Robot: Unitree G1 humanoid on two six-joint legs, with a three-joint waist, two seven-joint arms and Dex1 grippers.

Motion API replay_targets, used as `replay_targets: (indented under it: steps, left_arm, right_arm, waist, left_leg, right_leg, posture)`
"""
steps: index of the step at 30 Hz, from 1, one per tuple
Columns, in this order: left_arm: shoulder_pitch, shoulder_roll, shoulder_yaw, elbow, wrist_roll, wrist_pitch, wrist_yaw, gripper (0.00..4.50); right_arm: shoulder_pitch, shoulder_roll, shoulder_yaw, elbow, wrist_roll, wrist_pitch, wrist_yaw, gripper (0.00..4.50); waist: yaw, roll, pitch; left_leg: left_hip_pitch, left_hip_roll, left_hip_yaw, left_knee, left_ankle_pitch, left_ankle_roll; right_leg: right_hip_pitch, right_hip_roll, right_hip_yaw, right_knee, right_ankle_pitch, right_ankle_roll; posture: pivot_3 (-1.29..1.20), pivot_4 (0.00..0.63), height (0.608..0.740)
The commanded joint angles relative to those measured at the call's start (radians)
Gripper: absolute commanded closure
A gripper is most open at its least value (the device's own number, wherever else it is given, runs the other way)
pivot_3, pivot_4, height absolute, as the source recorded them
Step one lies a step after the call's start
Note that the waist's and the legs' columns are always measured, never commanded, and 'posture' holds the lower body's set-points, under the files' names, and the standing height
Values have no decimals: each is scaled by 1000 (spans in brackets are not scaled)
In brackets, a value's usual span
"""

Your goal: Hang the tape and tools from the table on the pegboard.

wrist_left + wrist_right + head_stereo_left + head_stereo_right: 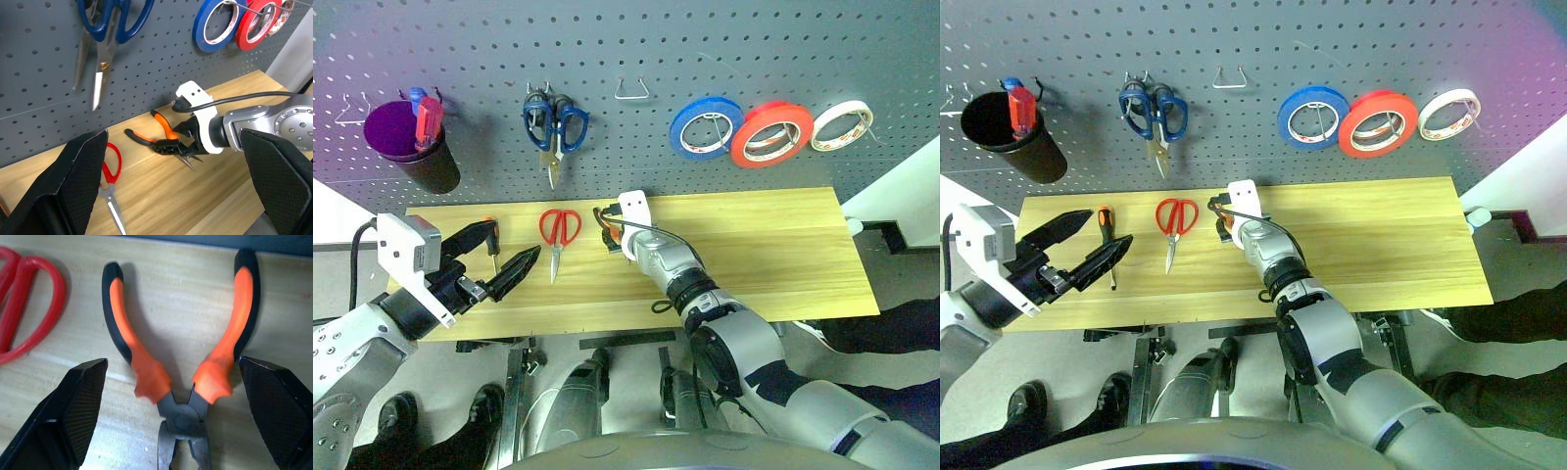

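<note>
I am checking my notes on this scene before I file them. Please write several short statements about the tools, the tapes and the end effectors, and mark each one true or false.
1. The red tape hangs on the pegboard. True.
2. The right end effector is shut on the pliers. False: its fingers stand open on either side of the pliers, which lie on the table.
3. The red-handled scissors lie on the table. True.
4. The left end effector holds the screwdriver. False: it is open and holds nothing; the screwdriver lies on the table.
5. The blue-handled scissors lie on the table. False: they hang on the pegboard.
</note>
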Motion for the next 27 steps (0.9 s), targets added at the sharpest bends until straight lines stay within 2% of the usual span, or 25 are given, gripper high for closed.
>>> replay_targets:
  steps: [1, 27]
  left_arm:
    - [1, 7, 19, -30, -11, -15, -1, 0]
    - [0, 3, 8, -42, -12, -16, 5, 0]
  right_arm:
    - [6, 58, 4, 10, 5, -15, 11, 33]
    - [-69, 37, 2, 116, -29, -134, -5, 33]
  waist:
    - [0, 0, 0]
    - [1, 0, 0]
  left_leg:
    - [0, 0, 0, 0, 0, 0]
    - [0, 0, 0, 0, 0, -1]
  right_leg:
    - [0, 0, 0, 0, 0, 0]
    - [0, 0, 0, 0, 0, 0]
  posture:
    - [311, 354, 740]
    - [323, 349, 740]
